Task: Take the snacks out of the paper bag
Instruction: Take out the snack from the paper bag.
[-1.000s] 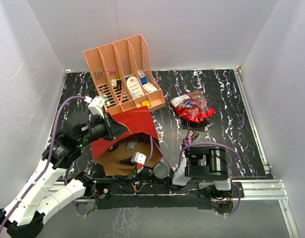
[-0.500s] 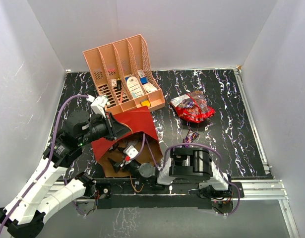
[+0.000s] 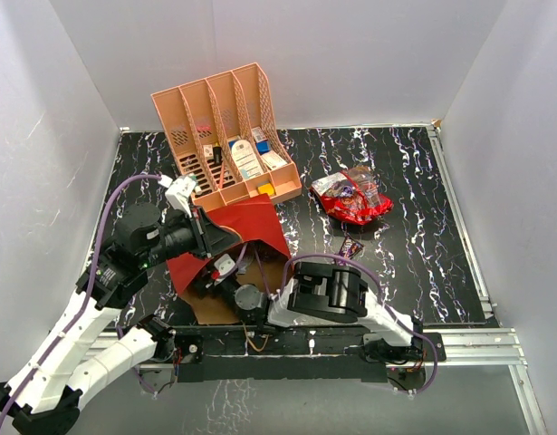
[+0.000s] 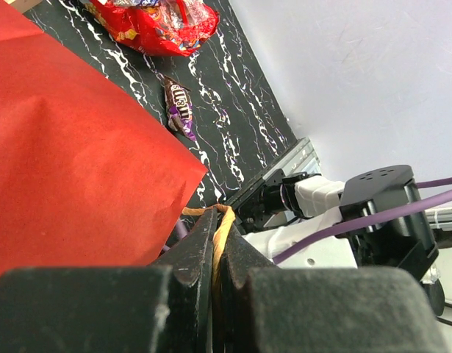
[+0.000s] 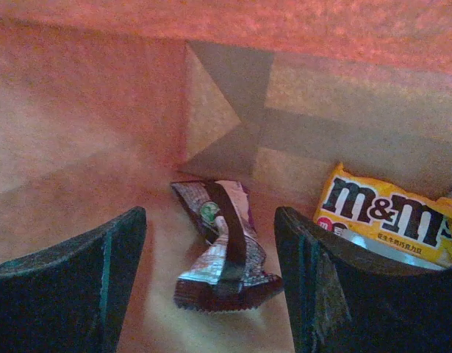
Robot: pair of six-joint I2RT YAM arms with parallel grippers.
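Top external, lower centre: swung the right claw [image 3: 225, 267] leftward over the last second and pushed it through the mouth of the paper bag [image 3: 251, 222], lying on its side. Right wrist: spread wide, holding nothing, straddling a dark brown wrapper [image 5: 222, 254] on the bag floor mid-frame, with a yellow candy pack [image 5: 387, 213] just beside at the right edge. Left wrist: left claw [image 4: 215, 222] clamped on the tan cord handle [image 4: 224, 216], keeping the mouth lifted. Already out on the table [image 3: 423, 208], right of centre: red bag [image 3: 353, 201] and small purple pack [image 3: 350, 247]. Reach looks done; probably only needs closing on the brown wrapper, then pulling back out.
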